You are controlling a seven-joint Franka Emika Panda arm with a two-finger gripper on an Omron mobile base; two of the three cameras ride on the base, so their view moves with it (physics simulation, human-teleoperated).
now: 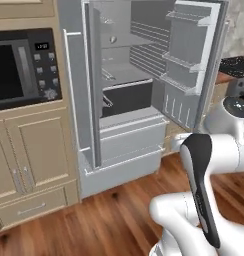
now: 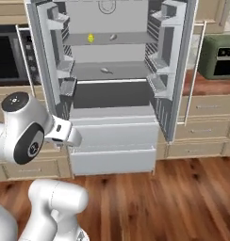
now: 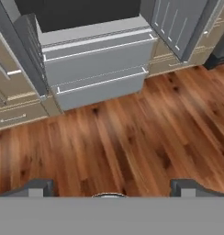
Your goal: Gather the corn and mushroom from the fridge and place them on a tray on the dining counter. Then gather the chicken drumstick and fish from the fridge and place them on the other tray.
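Observation:
The fridge [image 2: 112,89] stands in front of me with both doors swung open. On its upper shelf lies the yellow corn [image 2: 90,37], and a small grey-brown mushroom [image 2: 113,36] sits just to its right. A pale elongated piece [image 2: 106,70] rests on the shelf below; whether it is the fish or the chicken drumstick I cannot tell. My gripper [image 3: 113,189] is open and holds nothing. It hangs high over the wooden floor, well short of the fridge drawers [image 3: 98,59]. The trays and the dining counter are out of view.
The open fridge doors [image 2: 171,70] [image 2: 51,61] jut out on both sides with their bins. A built-in microwave [image 1: 19,65] sits in the cabinets to the left. A green toaster oven [image 2: 219,56] stands on the counter to the right. Wooden floor [image 3: 132,142] stretches before the fridge.

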